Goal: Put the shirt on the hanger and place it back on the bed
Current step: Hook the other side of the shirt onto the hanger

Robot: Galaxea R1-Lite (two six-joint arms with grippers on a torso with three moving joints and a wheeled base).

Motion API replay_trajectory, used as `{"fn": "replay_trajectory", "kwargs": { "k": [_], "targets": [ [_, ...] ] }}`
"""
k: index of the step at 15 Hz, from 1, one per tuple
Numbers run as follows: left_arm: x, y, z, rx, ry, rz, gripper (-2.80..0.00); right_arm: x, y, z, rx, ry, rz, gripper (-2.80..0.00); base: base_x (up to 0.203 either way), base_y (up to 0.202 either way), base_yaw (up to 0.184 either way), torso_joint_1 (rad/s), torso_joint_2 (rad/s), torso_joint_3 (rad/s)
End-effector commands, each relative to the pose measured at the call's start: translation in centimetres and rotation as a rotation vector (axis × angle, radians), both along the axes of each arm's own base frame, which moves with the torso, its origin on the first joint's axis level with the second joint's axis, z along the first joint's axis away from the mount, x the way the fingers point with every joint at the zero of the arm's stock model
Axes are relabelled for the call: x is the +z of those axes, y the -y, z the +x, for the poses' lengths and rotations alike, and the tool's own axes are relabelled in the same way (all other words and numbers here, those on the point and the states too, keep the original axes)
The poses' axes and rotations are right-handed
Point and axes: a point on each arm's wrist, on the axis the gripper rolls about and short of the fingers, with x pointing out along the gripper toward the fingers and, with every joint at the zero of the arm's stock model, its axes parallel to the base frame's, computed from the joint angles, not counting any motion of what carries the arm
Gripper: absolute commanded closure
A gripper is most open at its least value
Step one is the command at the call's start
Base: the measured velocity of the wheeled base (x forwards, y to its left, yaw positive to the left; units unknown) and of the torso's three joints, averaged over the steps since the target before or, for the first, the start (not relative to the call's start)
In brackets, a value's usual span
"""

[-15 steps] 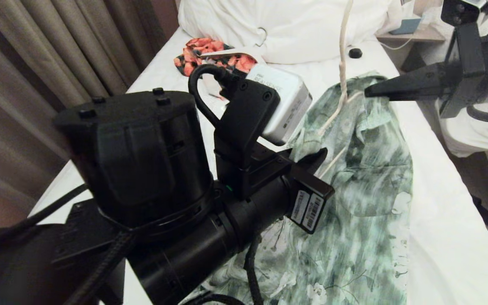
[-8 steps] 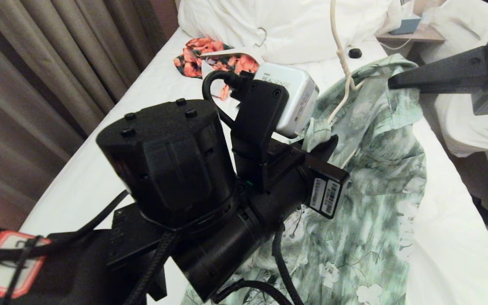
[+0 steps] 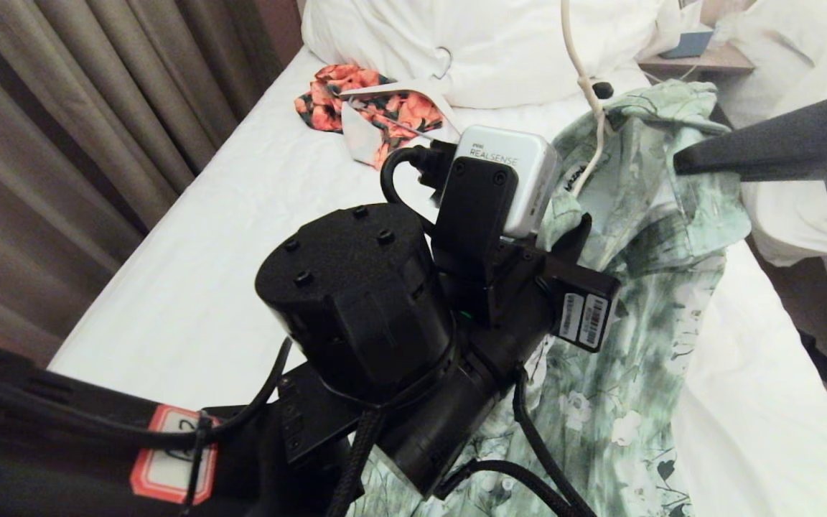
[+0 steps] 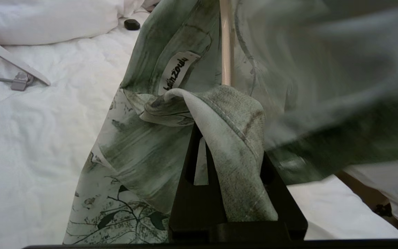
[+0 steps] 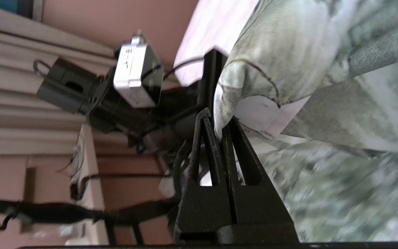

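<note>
Green-and-white streaky fabric with white flowers and dark leaf sprigs makes up the shirt [image 3: 636, 301], a short-sleeved button-up whose collar end is lifted off the bed [image 3: 191, 287] while its lower part trails down across the white sheet. Inside the neck a white label with dark script [image 4: 174, 71] shows, and the collar folds over in a pale, stitched edge.

The left claw [image 4: 219, 138] is clamped on a fold of the collar on the shirt's left side, the cloth draped over its black fingers. The right claw [image 5: 216, 124] has its fingers pressed together on the fabric edge at the other shoulder, reaching in from the right of the head view.

The hanger [image 3: 586, 86], thin and cream-coloured, rises out of the open neck, its twisted stem just above the collar and its wire running up out of the head view; one of its arms shows in the open neck, running down toward the left claw.

Farther up the bed lie white pillows [image 3: 485, 43], an orange-and-black floral garment [image 3: 385, 104] with a flat white hanger [image 3: 392, 90] on it, and a small black object [image 3: 602, 89] beside the shirt's collar.
</note>
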Motion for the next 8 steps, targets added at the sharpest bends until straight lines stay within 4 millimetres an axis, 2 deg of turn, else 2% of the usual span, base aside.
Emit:
{"fn": "replay_trajectory", "kwargs": {
  "k": [1, 8],
  "targets": [
    [0.0, 0.1, 0.1, 0.005, 0.002, -0.005, 0.0, -0.2, -0.1, -0.3, 0.016, -0.025, -0.009, 0.0, 0.0, 0.0, 0.0, 0.0, 0.0, 0.0],
    [1.0, -0.1, 0.1, 0.023, 0.004, -0.052, 0.0, -1.0, -0.8, -1.0, 0.024, -0.063, -0.062, 0.0, 0.0, 0.0, 0.0, 0.0, 0.0, 0.0]
  ]
}}
